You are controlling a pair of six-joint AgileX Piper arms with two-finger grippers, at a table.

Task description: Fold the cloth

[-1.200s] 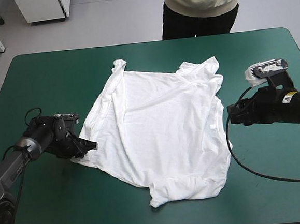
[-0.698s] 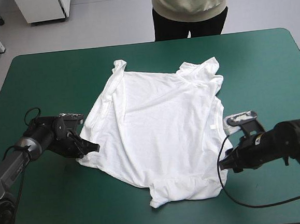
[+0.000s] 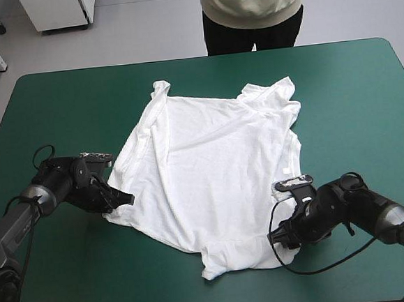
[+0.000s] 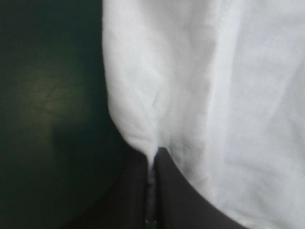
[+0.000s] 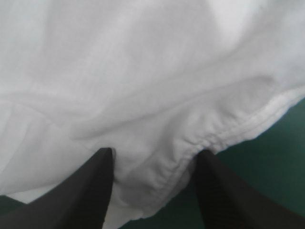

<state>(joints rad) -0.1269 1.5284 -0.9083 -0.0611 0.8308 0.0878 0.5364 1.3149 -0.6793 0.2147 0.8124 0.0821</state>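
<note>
The white T-shirt (image 3: 214, 178) lies spread on the teal-green cover, wrinkled, its hem toward the near edge. My left gripper (image 3: 124, 198) is low at the shirt's left edge, shut on a pinch of the white T-shirt (image 4: 200, 95); its fingers (image 4: 181, 195) meet in a point with a thin fold of cloth between them. My right gripper (image 3: 277, 237) sits at the shirt's near right corner. Its fingers (image 5: 93, 191) stand apart over the bunched hem (image 5: 209, 138), the cloth lying between them.
A person stands beyond the table's far edge, not over the top. Bare teal-green cover (image 3: 365, 89) lies to the right, left and near side of the shirt.
My right arm has swung from the table's right side down and inward to the shirt's near right corner. My left gripper has stayed at the left edge, shifting only slightly.
</note>
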